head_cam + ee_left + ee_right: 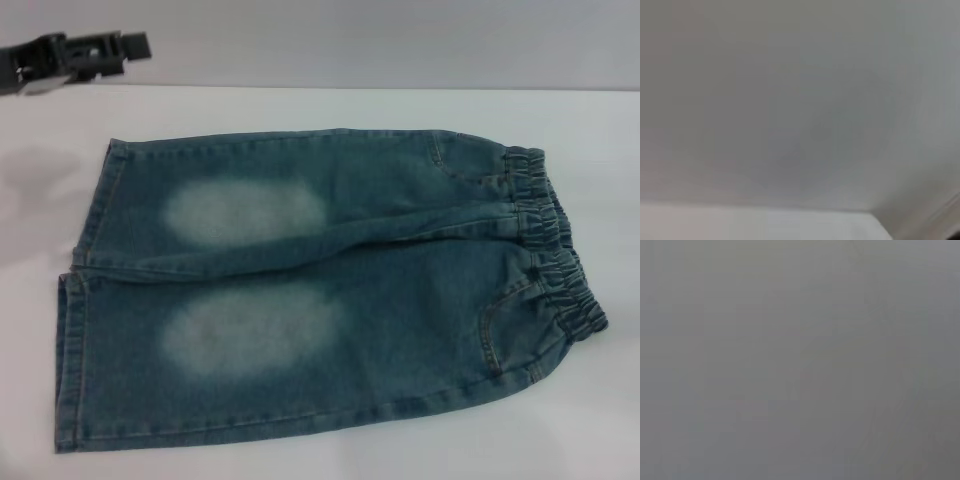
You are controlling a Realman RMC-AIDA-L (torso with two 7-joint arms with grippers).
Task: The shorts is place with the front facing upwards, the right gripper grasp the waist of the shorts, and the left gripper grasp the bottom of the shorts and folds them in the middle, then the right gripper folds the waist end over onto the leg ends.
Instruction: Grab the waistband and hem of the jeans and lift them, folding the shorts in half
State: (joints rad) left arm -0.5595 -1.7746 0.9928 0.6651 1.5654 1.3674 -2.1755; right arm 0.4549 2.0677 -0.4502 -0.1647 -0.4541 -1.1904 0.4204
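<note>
The blue-green denim shorts (400,290) lie flat and front up on the white table (320,105) in the head view. The gathered elastic waist (556,252) is at the right. The bottom of the shorts, with its two stitched leg ends (72,360), is at the left. Two pale oval patches mark the thighs. My left gripper (134,45) hangs at the far left corner, above and beyond the far leg end and apart from the cloth. My right gripper is out of view. The right wrist view shows only plain grey surface; the left also shows a white surface with an edge.
The white table extends past the shorts on all sides, with a narrow strip along the near edge. A grey wall runs behind the table's far edge. A faint shadow lies on the table left of the far leg end.
</note>
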